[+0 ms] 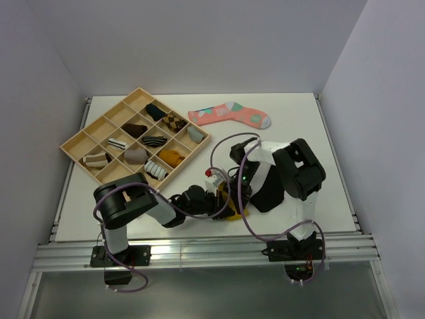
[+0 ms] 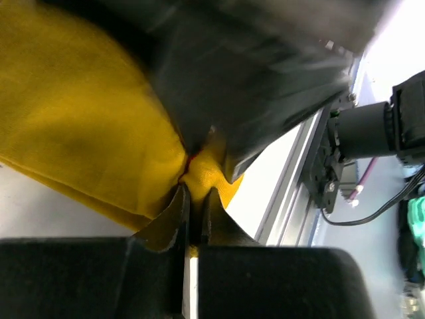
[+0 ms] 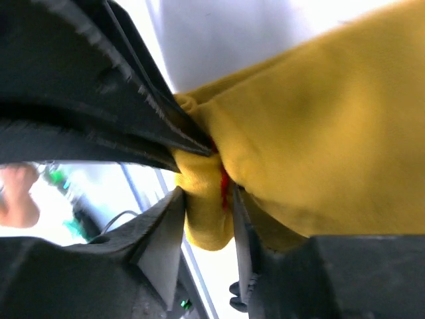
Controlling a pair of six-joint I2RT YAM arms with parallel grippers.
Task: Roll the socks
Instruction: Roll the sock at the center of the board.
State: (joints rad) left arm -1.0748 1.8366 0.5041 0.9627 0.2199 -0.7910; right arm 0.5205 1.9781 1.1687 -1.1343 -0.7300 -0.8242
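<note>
The mustard-yellow sock (image 1: 234, 214) lies bunched near the table's front edge, between the two grippers. My left gripper (image 1: 221, 203) reaches in from the left and is shut on a pinch of the yellow cloth (image 2: 80, 119); its jaws (image 2: 194, 194) are pressed together on the fold. My right gripper (image 1: 240, 199) comes down from the right. Its jaws (image 3: 204, 212) stand apart around a thick fold of the same sock (image 3: 319, 146), with a gap showing beside the fold. The left gripper's black fingers (image 3: 133, 126) meet that fold from above. I can pick out the black sock.
A wooden compartment tray (image 1: 76, 143) holding several small sock bundles sits at the back left. A pink patterned sock (image 1: 229, 114) lies at the back centre. The aluminium rail (image 1: 199, 249) runs along the table's front edge, just below the grippers.
</note>
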